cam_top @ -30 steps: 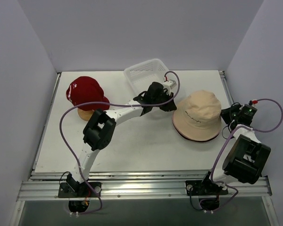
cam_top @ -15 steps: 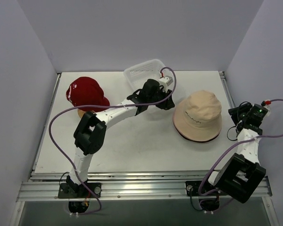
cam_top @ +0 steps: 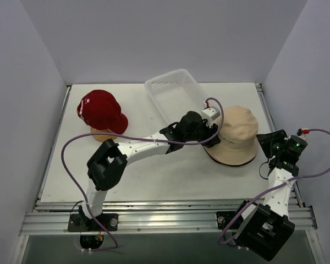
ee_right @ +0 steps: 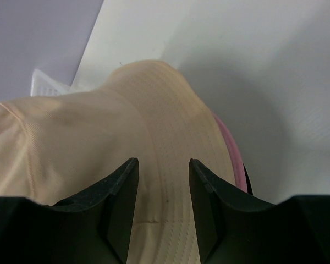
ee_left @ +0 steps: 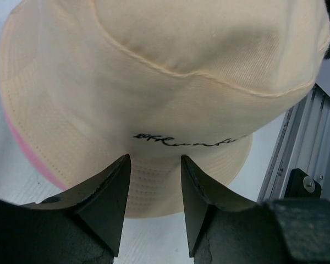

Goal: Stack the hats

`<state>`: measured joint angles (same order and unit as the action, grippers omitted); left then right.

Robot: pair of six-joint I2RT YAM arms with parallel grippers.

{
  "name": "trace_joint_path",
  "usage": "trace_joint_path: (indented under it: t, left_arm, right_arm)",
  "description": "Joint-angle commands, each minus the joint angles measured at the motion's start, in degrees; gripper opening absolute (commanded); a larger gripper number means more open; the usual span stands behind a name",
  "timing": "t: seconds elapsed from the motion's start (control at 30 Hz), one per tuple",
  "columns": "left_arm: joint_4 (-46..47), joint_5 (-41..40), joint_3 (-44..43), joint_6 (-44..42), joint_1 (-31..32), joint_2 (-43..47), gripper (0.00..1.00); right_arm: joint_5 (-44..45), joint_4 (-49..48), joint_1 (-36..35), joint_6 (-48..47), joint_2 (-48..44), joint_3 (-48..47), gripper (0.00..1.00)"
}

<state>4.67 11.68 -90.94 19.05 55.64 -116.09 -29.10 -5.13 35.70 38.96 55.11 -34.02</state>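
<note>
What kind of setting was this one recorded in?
Probably a lab robot test cell: plain white walls box in a white table, an aluminium rail runs along its near edge, and props such as the red cap and tan bucket hat sit on it.

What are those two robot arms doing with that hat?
Two robot arms are stacking hats. The left gripper and the right gripper sit open on either side of the tan fabric bucket hat, holding nothing. It lies on a pink hat whose edge peeks out below. The red cap with white marks rests apart on the wooden stand.
</note>
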Motion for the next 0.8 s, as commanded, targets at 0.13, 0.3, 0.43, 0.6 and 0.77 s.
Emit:
trace_joint_path:
  t: [0.13, 0.3, 0.43, 0.6, 0.77]
  left_arm:
    - [6.58, -9.47, -0.83, 0.90, 2.37, -3.26, 0.50]
    - [8.25, -14.23, 1.37, 2.39, 3.25, -3.70, 0.50]
    - [9.57, -16.69, 3.30, 3.10, 3.16, -3.88, 0.49]
    - [10.10, -18.45, 5.94, 3.19, 3.25, -2.13, 0.50]
    - [10.27, -23.53, 10.51, 3.36, 3.16, 4.99, 0.50]
  right_arm:
    - [-1.57, -3.04, 0.42, 2.26, -3.96, 8.52, 0.38]
    - [-2.27, -9.72, 0.51, 3.58, 0.68, 12.04, 0.37]
    - [-2.01, -11.66, 0.42, 3.05, 3.16, 12.49, 0.37]
    - [-1.57, -11.49, 1.12, 2.26, 4.21, 12.22, 0.36]
    - [-1.57, -7.63, 2.96, 0.24, 2.55, 8.80, 0.35]
